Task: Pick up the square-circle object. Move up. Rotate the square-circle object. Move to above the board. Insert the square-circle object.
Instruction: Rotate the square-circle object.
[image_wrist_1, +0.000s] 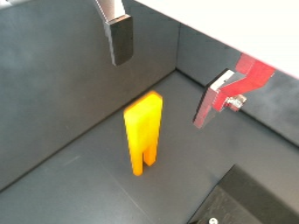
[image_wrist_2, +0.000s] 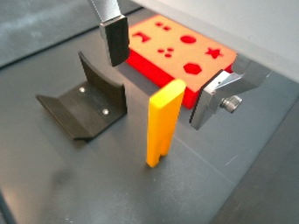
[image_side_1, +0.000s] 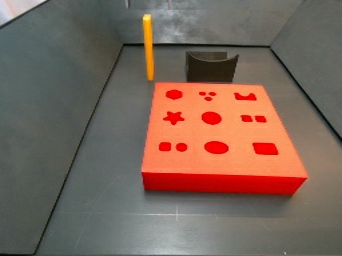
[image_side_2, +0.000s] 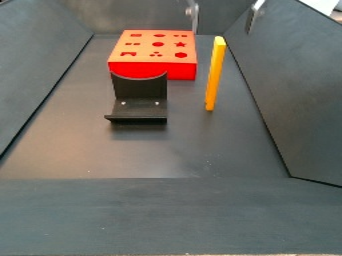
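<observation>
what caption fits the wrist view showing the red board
Open gripper hovers above the upright square-circle object, beside fixture and board.

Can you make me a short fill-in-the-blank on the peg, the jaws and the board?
1. The peg stands ____ on the floor.
2. The gripper hovers above the peg with its jaws ____.
3. The board has ____ cut-out holes on top.
4. The fixture sits between the board and the camera in a ____ view.

Missing words: upright; open; nine; side
</observation>
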